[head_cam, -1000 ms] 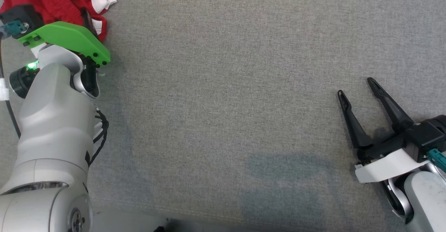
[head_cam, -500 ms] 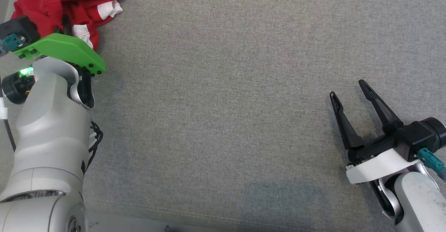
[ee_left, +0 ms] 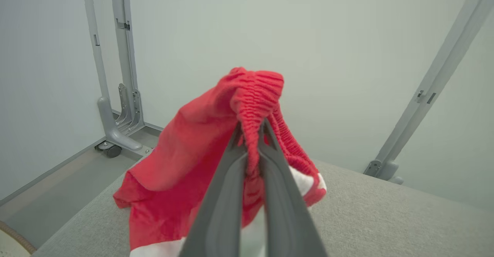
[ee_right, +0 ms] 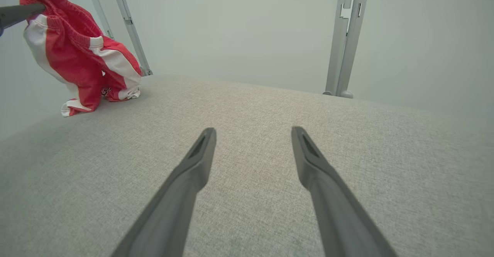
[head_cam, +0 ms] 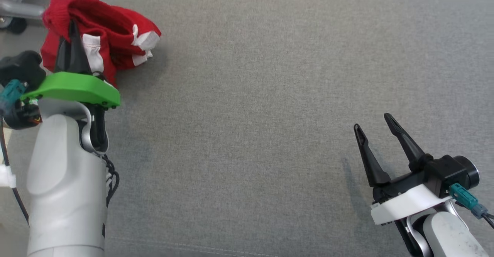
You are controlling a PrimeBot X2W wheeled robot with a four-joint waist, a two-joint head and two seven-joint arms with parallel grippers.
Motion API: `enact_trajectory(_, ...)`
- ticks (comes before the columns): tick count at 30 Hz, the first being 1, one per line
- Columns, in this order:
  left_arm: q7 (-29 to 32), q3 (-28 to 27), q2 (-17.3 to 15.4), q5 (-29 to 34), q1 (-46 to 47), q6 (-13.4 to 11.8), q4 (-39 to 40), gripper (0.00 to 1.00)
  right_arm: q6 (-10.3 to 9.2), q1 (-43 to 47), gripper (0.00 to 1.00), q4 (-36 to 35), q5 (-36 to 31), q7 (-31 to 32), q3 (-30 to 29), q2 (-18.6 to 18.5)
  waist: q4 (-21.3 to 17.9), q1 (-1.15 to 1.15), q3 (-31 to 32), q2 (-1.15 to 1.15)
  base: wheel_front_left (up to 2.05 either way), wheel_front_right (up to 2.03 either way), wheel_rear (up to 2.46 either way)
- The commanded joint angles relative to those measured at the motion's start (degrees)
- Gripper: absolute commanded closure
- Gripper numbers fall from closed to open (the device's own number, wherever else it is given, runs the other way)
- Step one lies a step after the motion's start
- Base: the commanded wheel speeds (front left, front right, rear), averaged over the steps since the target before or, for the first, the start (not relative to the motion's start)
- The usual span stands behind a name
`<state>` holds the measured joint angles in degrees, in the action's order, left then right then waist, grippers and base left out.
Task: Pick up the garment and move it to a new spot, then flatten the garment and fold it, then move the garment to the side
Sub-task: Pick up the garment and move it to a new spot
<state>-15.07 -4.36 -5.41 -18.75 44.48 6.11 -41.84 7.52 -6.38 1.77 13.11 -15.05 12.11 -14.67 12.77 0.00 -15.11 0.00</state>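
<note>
The garment point(head_cam: 108, 37) is red knit with white stripes, bunched at the far left corner of the grey surface. My left gripper point(head_cam: 72, 27) is shut on its ribbed red edge and holds that part lifted; the lower folds still rest on the surface. In the left wrist view the garment point(ee_left: 200, 153) hangs from the pinched fingers point(ee_left: 235, 164). The right wrist view shows the garment point(ee_right: 77, 52) at the far left, hanging from the left gripper's fingertip point(ee_right: 17, 12). My right gripper point(head_cam: 372, 124) stands open near the lower right, raised clear of the grey surface, with nothing in it; its fingers point(ee_right: 193, 164) are spread.
The grey upholstered surface point(head_cam: 262, 106) stretches wide between the two arms. Its front seam runs along the bottom. Grey metal frame posts point(ee_right: 345, 37) stand behind the far edge, and a post on a castor foot point(ee_left: 112, 133) stands past the left corner.
The left gripper has shut on the garment's red edge and lifted it. The head camera has tilted, so the far edge now shows. The right gripper stays open.
</note>
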Motion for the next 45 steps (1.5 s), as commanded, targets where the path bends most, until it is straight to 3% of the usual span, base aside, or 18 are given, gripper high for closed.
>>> enact_trajectory(1,-0.1,-0.3,0.5,-0.6,-2.9,0.4,2.4,1.0,-0.07,1.0,0.0,-0.3,0.1,-0.1,0.0,0.5,-3.0,0.0,7.1,0.0,0.0,0.0,0.0)
enact_trajectory(8,-0.1,3.9,2.1,-2.4,-12.1,1.1,13.4,1.0,-0.07,3.2,0.0,-1.4,0.4,-0.1,-0.5,2.1,-8.3,0.0,13.0,0.0,0.0,0.0,0.0)
enact_trajectory(14,0.7,8.8,2.4,-5.3,-16.2,1.0,19.4,1.0,-0.07,4.2,0.0,-2.1,0.5,-0.1,-1.1,2.3,-13.2,0.0,14.5,0.0,0.0,0.0,0.0)
enact_trajectory(22,1.1,19.9,2.4,-12.6,-16.7,-3.4,26.6,1.0,-0.07,4.1,0.0,-2.8,0.7,-0.1,-2.4,2.2,-21.0,0.0,14.2,0.0,0.0,0.0,0.0)
enact_trajectory(30,0.6,26.7,2.4,-14.7,-13.1,-6.5,27.1,1.0,-0.07,3.7,0.0,-3.1,0.8,-0.1,-2.6,3.0,-27.0,0.0,12.3,0.0,0.0,0.0,0.0)
enact_trajectory(35,0.4,29.4,2.4,-13.7,-13.5,-5.5,24.0,1.0,-0.07,3.5,0.0,-3.4,0.7,-0.1,-3.0,4.3,-28.2,0.0,9.8,0.0,0.0,0.0,0.0)
enact_trajectory(39,0.0,31.5,0.5,-12.1,-15.5,-1.8,19.2,1.0,-0.07,2.8,0.0,-3.7,0.4,-0.1,-2.8,5.6,-27.9,0.0,6.7,0.0,0.0,0.0,0.0)
enact_trajectory(45,-0.2,29.8,-2.3,-10.8,-19.6,0.0,14.4,1.0,-0.07,1.7,0.0,-3.9,0.0,-0.1,-2.8,6.3,-27.1,0.0,3.9,0.0,0.0,0.0,0.0)
